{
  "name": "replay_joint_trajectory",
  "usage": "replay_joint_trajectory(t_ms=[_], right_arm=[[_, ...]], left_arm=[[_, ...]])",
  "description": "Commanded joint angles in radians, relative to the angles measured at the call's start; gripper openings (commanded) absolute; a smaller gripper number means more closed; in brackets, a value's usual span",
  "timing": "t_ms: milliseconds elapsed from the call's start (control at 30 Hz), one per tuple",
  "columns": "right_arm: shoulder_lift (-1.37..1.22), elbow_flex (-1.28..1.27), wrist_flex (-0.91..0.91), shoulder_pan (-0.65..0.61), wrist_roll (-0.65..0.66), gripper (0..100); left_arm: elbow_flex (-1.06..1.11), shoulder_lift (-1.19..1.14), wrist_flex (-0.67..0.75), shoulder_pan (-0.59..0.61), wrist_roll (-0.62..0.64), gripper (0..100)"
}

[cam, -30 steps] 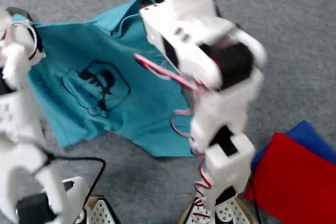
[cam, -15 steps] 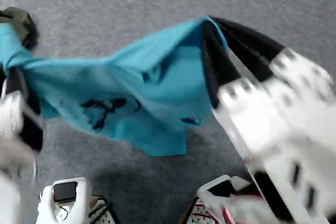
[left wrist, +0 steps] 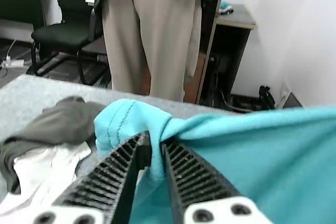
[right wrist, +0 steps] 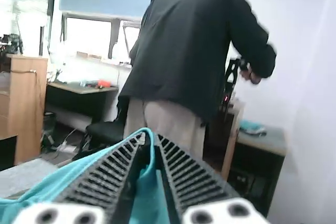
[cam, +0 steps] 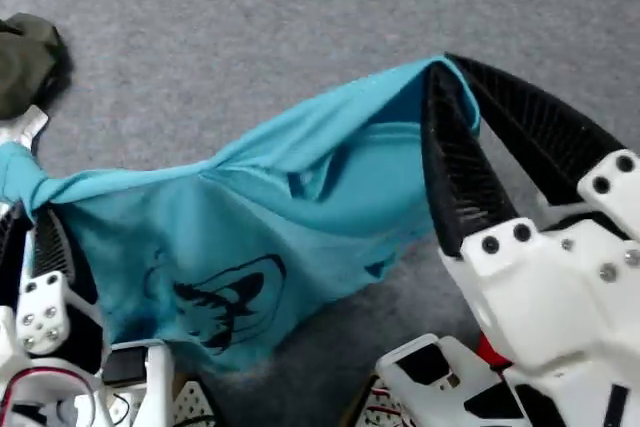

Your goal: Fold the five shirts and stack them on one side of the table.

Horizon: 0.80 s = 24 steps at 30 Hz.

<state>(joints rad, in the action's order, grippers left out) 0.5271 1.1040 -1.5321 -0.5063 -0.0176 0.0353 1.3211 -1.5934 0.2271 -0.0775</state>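
The teal shirt [cam: 250,237] is held stretched above the bench [cam: 250,37], its ends clamped by the left hand [left wrist: 152,142] and right hand [right wrist: 151,140]. A crumpled dark garment [cam: 25,62] lies near the shirt's left-held end.

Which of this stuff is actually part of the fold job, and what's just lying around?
Job: teal shirt, pinched by left gripper and right gripper; dark crumpled garment waiting on the table.
Lying about: black office chair and desk in the room behind.

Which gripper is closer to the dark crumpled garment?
Left. The left gripper clamps the teal shirt beside the dark garment; the right gripper holds its other end, across the table.
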Motion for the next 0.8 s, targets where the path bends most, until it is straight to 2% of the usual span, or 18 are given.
replay_joint_trajectory(t_ms=[0, 167, 400, 767], right_arm=[[-0.012, -0.002, 0.078, -0.002, 0.046, 0.4], [-0.054, -0.002, 0.160, -0.002, 0.115, 0.4], [-0.104, -0.002, 0.292, -0.002, 0.210, 0.4], [-0.111, 0.001, 0.523, -0.002, 0.407, 0.4]], left_arm=[[0.132, 0.084, 0.091, -0.003, 0.012, 2], [0.298, 0.222, 0.285, 0.000, 0.008, 2], [0.368, 0.254, 0.499, 0.138, 0.014, 2], [0.365, 0.254, 0.588, 0.149, 0.014, 2]])
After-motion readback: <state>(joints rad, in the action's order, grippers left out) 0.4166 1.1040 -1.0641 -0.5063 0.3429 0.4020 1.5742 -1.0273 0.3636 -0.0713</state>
